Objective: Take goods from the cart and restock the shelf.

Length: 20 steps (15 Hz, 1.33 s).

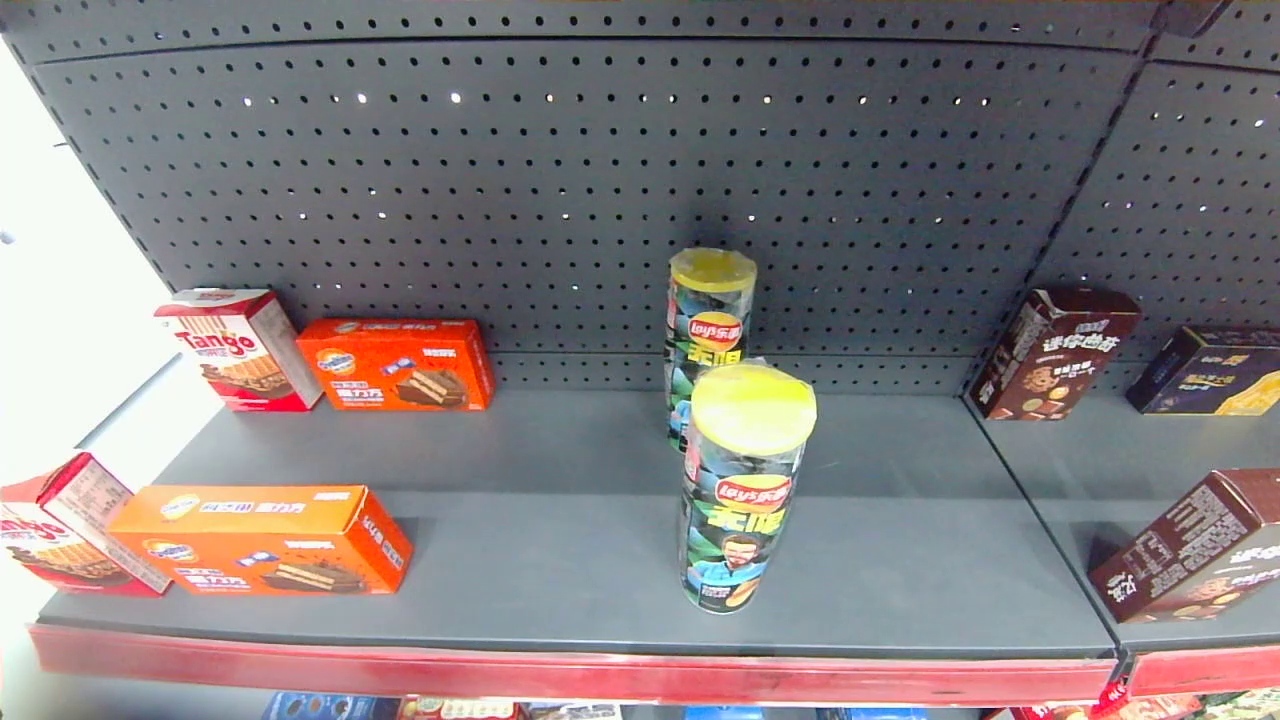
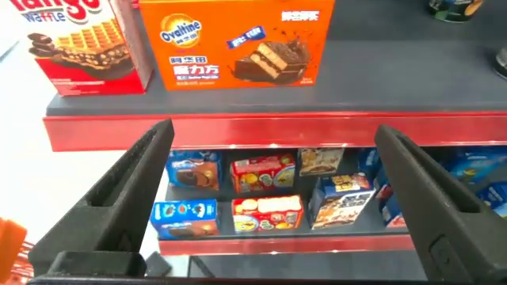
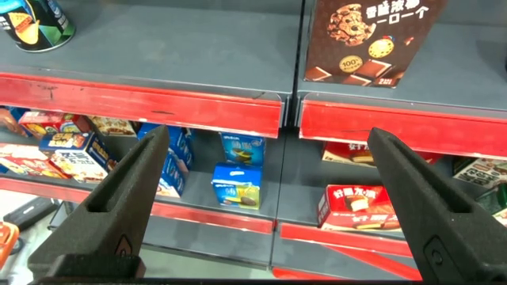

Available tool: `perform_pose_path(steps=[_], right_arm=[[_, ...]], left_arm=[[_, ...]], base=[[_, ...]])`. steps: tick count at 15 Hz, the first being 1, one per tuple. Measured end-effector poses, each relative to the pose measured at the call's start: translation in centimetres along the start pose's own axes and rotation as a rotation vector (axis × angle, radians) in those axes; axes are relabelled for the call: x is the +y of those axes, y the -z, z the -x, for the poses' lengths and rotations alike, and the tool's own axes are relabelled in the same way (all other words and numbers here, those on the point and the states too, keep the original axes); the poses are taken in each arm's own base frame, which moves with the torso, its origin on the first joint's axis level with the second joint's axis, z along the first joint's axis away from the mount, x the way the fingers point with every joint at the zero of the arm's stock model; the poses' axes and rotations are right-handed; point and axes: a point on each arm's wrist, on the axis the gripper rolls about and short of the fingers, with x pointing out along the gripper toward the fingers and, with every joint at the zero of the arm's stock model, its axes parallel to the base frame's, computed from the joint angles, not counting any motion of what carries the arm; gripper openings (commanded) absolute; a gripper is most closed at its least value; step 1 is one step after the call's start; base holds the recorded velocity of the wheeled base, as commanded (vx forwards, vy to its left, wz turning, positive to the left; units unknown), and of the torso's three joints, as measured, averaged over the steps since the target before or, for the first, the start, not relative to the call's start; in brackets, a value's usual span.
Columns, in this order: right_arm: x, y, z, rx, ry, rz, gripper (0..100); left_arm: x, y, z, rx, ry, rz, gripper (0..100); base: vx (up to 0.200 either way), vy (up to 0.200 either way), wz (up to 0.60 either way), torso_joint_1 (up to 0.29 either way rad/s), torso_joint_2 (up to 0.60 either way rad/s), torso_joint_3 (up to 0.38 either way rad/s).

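Black left hand (image 2: pixel 273 128) and right hand (image 3: pixel 269 133) both wide open and empty.

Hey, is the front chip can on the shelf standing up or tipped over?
Upright: the front chip can stands on its base on the shelf, with its yellow lid on top, facing up.

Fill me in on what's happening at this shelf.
Nothing is being handled right now. The left gripper and right gripper hang open and empty in front of the shelf. Two yellow-lidded chip cans stand upright on it, the front can directly ahead of the back can.
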Motion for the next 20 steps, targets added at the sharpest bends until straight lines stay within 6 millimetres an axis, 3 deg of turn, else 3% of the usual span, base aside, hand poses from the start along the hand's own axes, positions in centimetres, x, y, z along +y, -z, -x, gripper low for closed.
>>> perform_pose_path(steps=[2, 4, 6, 8, 13, 20], right_arm=[[0.0, -1.7, 0.2, -0.029, 0.008, -0.022, 100], [0.0, -6.5, 0.3, -0.07, 0.002, -0.064, 100], [0.2, -10.8, -1.3, -0.035, -0.069, -0.067, 100], [0.6, -12.8, -3.9, 0.051, -0.166, -0.008, 100], [3.2, -14.1, -10.6, 0.204, -0.375, 0.105, 100], [6.6, -14.3, -17.3, 0.318, -0.461, 0.208, 100]], left_arm=[[-0.1, 0.0, 0.0, 0.001, 0.034, 0.003, 100], [-0.1, 0.0, 0.0, 0.0, 0.051, 0.002, 100], [0.0, 0.0, 0.2, -0.027, 0.069, 0.01, 100], [0.0, 0.0, 0.3, -0.054, 0.075, 0.015, 100], [0.0, 0.0, 0.4, -0.063, 0.084, 0.016, 100], [0.0, 0.0, 0.4, -0.063, 0.084, 0.014, 100]], base=[[0.0, 0.0, 0.0, 0.0, 0.0, 0.0], [0.0, 0.0, 0.0, 0.0, 0.0, 0.0], [0.0, 0.0, 0.0, 0.0, 0.0, 0.0], [0.0, 0.0, 0.0, 0.0, 0.0, 0.0], [0.0, 0.0, 0.0, 0.0, 0.0, 0.0], [0.0, 0.0, 0.0, 0.0, 0.0, 0.0]])
